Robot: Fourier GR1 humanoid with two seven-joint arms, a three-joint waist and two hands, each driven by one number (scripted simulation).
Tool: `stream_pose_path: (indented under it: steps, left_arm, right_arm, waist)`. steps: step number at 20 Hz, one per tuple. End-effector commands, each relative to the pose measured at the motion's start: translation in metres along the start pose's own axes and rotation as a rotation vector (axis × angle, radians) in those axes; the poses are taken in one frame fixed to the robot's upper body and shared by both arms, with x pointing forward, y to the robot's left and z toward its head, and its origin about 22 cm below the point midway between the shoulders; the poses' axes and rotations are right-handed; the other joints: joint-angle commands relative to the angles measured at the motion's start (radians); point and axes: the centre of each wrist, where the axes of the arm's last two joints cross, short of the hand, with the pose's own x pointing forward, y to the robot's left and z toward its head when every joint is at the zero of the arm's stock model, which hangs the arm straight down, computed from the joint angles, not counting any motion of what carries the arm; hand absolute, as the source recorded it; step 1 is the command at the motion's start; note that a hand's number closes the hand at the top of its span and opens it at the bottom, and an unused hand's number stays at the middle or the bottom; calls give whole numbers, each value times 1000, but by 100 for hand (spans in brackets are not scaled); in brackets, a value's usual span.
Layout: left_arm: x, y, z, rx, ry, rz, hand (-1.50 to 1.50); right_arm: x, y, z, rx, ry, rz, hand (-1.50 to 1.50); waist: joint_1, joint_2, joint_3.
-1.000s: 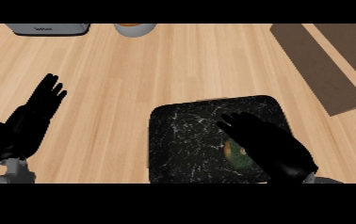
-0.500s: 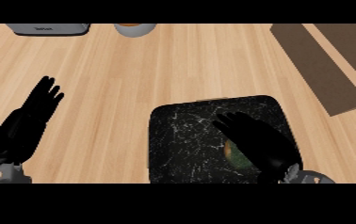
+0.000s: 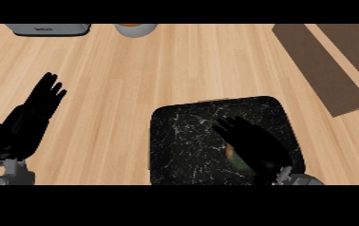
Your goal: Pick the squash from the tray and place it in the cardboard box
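The black left hand (image 3: 32,120) rests open at the left edge, fingers up. On the light wooden counter (image 3: 140,78) sits a dark, speckled square tray (image 3: 186,135). The green and orange squash (image 3: 236,158) lies in it, mostly hidden under the right hand (image 3: 256,146). That hand's fingers are straight, not curled round anything. The brown cardboard box (image 3: 316,63) is far right.

Squash (image 3: 235,157) in black tray (image 3: 182,139) by near edge of counter (image 3: 175,68), right hand (image 3: 256,146) over it, fingers straight; left hand (image 3: 32,118) open at left edge; cardboard box (image 3: 316,63) at right edge.
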Motion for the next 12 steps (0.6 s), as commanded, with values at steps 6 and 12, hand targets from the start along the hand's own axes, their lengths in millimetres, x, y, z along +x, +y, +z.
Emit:
stream_pose_path:
  steps: [6, 12]
  left_arm:
    - [1, 5, 1, 10, -10, -4, 0]
    - [-2, -11, -3, 4, 6, 3, 0]
  right_arm:
    - [-9, -9, 1, -73, -82, 12, 150]
    - [-14, -2, -21, -94, -100, 36, 150]
  waist:
    - [0, 0, 0]
    - [1, 0, 0]
